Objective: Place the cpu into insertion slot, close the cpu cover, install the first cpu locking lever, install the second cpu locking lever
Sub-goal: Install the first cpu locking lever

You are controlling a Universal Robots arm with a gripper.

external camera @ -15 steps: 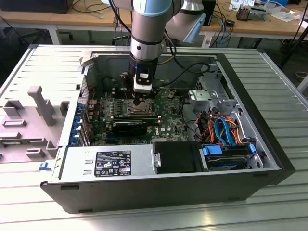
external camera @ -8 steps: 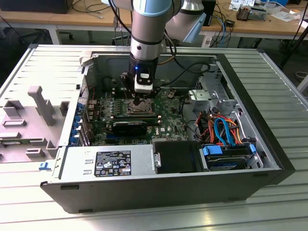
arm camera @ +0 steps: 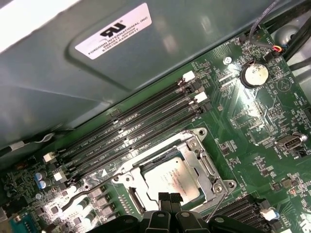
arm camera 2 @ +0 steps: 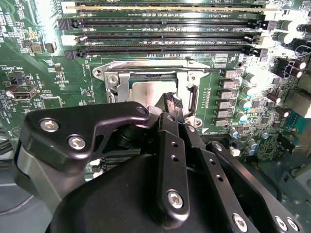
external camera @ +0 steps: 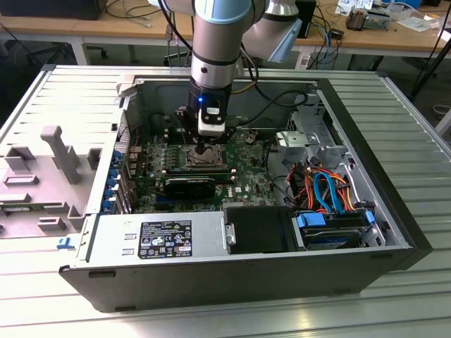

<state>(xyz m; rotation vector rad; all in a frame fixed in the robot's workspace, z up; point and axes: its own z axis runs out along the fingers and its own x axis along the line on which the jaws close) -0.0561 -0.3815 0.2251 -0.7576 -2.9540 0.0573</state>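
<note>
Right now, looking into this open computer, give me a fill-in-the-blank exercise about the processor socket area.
1. The insertion slot holds the ____.
2. The cpu cover lies ____ over the cpu.
3. The circuit board under the gripper is coloured ____.
Missing words: cpu; closed; green.

My arm [external camera: 215, 42] hung straight down, wrist [external camera: 210, 116] vertical; my jaws pointed downward, closed, the two black fingertips [arm camera: 165, 198] touching each other in the first wrist view.
</note>
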